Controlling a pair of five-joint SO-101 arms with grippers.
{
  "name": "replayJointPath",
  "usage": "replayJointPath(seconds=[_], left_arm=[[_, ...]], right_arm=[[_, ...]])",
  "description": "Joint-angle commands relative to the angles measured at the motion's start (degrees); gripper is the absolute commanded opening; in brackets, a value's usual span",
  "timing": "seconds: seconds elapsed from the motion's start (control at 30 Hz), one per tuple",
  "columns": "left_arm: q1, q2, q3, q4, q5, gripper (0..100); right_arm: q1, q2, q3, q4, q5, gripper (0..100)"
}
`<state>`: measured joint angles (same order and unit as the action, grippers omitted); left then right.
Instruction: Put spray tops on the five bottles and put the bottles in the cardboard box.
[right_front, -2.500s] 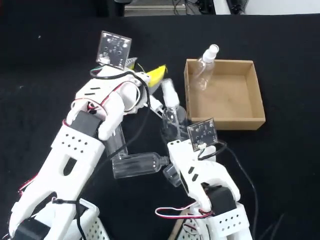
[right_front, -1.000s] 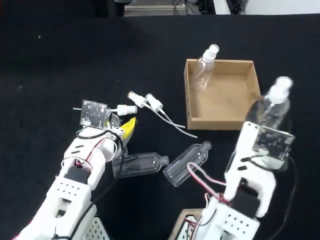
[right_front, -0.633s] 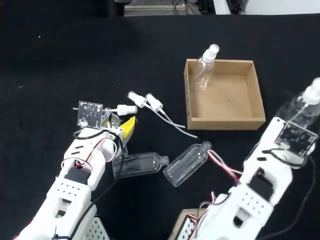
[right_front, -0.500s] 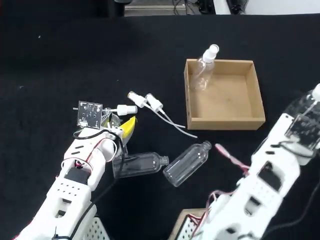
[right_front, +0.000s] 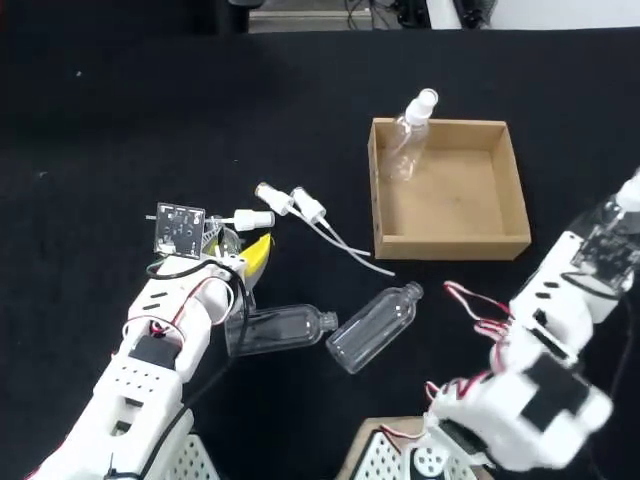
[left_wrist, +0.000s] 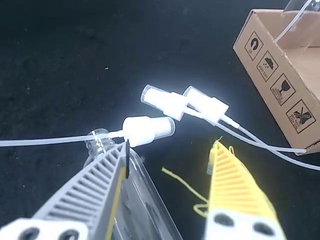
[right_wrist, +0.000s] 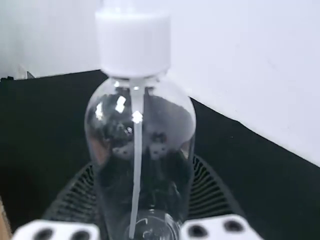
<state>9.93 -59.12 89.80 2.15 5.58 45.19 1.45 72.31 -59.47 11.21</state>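
Right end effector (right_front: 603, 228), high view: clamped on a capped spray bottle (right_front: 622, 200) at the tabletop's (right_front: 100, 120) right edge, outside the cardboard box (right_front: 450, 246). It is best carried over the box's open half, clear of the leaning bottle (right_front: 405, 145). Left wrist view: left end effector (left_wrist: 171, 149), jaws apart, near three loose spray tops (left_wrist: 170, 102). Right wrist view: fingers (right_wrist: 72, 200) grip the bottle's base; lower it upright and release only once seated.

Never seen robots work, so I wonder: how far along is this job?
Done: one capped bottle leans in the cardboard box. In hand: the right tool grips a second capped bottle. Left: boxing it, then topping three bare bottles with loose spray tops.
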Motion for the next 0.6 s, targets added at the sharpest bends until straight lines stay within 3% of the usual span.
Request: replayJointPath(seconds=[0.0, 0.3, 0.57], left_arm=[[0.3, -0.8, -0.4, -1.4, 0.4, 25], [0.6, -0.8, -0.5, -1.4, 0.4, 25], [0.6, -0.8, -0.5, -1.4, 0.4, 25]], right_arm=[[1.9, 9.5, -5.9, -10.6, 0.4, 1.1], [8.4, 32.9, -21.2, -16.8, -0.1, 1.1], [9.8, 39.2, -22.4, -21.8, 0.3, 1.6]])
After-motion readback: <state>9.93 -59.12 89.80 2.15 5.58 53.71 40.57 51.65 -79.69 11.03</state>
